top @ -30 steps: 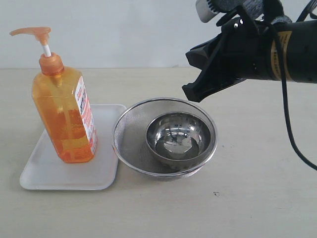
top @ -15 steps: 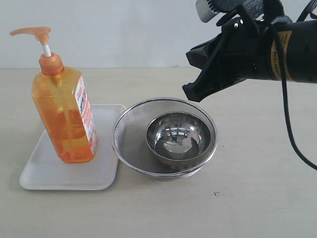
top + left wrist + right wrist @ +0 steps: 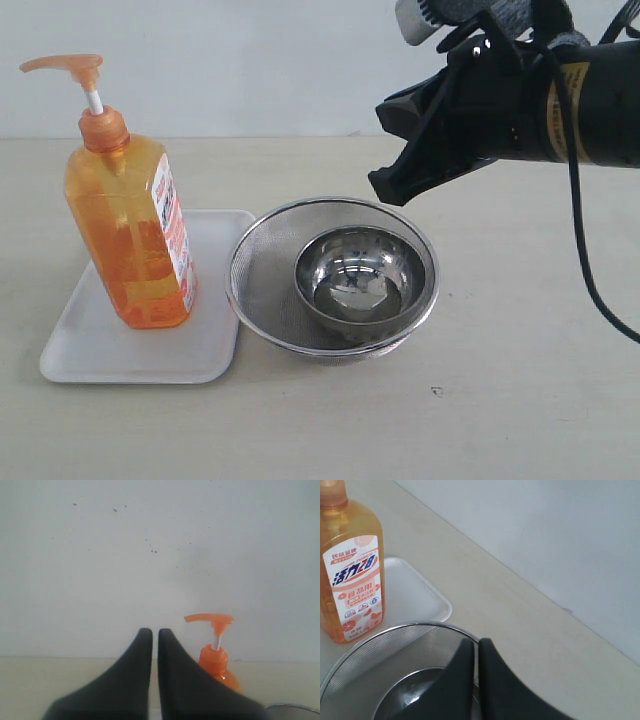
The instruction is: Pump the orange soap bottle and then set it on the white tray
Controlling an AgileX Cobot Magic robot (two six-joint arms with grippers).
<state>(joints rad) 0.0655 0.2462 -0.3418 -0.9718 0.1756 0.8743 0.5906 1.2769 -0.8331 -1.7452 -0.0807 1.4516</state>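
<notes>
Holding the right gripper [image 3: 384, 189] pinched shut on nothing, hanging it in the air above the far rim of the mesh strainer [image 3: 262, 272], well apart from the orange soap bottle [image 3: 130, 240]; judging this a parked pose, lifted clear so as not to knock anything, rather than a reach. Holding the left gripper [image 3: 155, 631] the same way, jaws all but touching with nothing between them, pointing at the bare wall with the bottle standing beyond it. Leaving the bottle upright on the white tray [image 3: 215, 335], near the tray's middle, label turned toward the strainer, base flat and looking stable. Showing the pump head [image 3: 62, 64] raised on its white stem, so giving no sign either way of whether pumping is done. Nesting a steel bowl [image 3: 360, 275] inside the strainer, just beside the tray on the table [image 3: 520, 340]; reading the placing step as already met, with neither claw needed on the bottle.
</notes>
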